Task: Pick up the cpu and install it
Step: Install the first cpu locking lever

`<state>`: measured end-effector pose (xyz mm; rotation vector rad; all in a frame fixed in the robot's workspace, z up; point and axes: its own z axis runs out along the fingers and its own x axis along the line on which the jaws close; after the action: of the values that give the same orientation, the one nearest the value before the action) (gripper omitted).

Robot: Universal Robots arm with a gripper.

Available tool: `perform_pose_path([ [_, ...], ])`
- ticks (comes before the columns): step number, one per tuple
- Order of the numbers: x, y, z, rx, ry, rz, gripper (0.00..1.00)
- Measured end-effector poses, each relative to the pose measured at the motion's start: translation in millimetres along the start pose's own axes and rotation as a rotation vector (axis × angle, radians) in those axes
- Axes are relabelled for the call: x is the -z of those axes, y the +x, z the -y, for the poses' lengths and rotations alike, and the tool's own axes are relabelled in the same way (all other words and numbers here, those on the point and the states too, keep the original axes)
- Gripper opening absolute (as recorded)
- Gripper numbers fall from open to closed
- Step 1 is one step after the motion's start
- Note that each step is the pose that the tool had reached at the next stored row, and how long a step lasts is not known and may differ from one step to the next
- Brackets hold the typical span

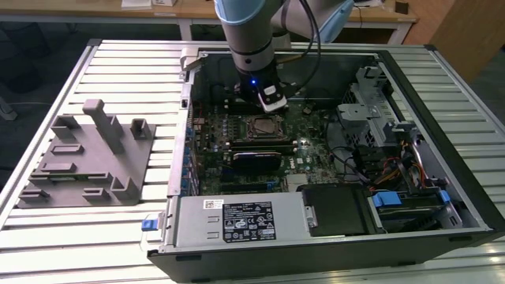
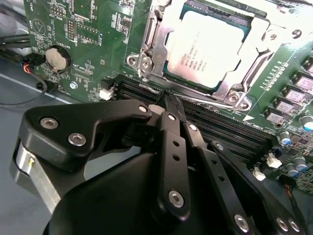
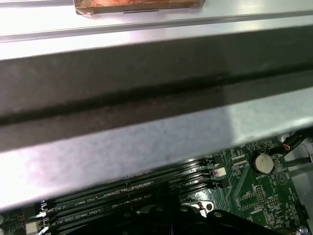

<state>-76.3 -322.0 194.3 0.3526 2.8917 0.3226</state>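
Note:
The cpu (image 2: 205,49), a pale silver square chip, lies flat in the socket on the green motherboard (image 2: 93,29), with a metal frame around it. In the exterior view the cpu (image 1: 264,125) sits mid-board inside the open computer case (image 1: 442,154). My gripper (image 2: 167,100) hangs just above the board beside the socket, over the memory slots, its black fingers closed together with nothing between them. From outside, the gripper (image 1: 273,107) is just behind the socket, apart from the chip.
A grey plastic block with upright posts (image 1: 87,160) stands on the slatted table at the exterior view's left. Inside the case are a black finned module (image 1: 256,158), a power supply (image 1: 236,222) and a drive cage (image 1: 371,112). The case wall (image 3: 146,98) is close by.

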Motion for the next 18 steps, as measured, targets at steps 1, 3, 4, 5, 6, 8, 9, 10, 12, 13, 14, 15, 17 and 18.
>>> perform_pose_path([
  [1,-0.1,0.0,0.3,0.0,-0.0001,0.0002,0.11],
  [3,-0.4,-0.2,1.0,0.0,-0.0002,0.0008,0.11],
  [4,-0.5,-0.2,1.3,0.0,-0.0004,0.0013,0.11],
  [5,-0.6,-0.3,1.7,0.0,-0.0005,0.0018,0.11],
  [6,-0.7,-0.3,2.0,0.001,-0.0007,0.0023,0.11],
  [8,-0.9,-0.4,2.7,0.001,-0.001,0.0034,0.11],
  [9,-1.0,-0.5,3.1,0.001,-0.0011,0.0038,0.11],
  [10,-1.1,-0.6,3.5,0.001,-0.0012,0.0043,0.11],
  [12,-1.4,-0.7,4.3,0.001,-0.0014,0.0053,0.11],
  [13,-1.3,-0.7,4.7,0.001,-0.0013,0.0058,0.11],
  [14,-1.4,-0.8,5.1,0.001,-0.0013,0.0063,0.11],
  [15,-1.5,-0.8,5.4,0.002,-0.0015,0.0069,0.11],
  [17,-2.0,-0.9,5.9,0.002,-0.0021,0.008,0.11],
  [18,-2.1,-0.9,6.2,0.002,-0.0021,0.0084,0.11],
])
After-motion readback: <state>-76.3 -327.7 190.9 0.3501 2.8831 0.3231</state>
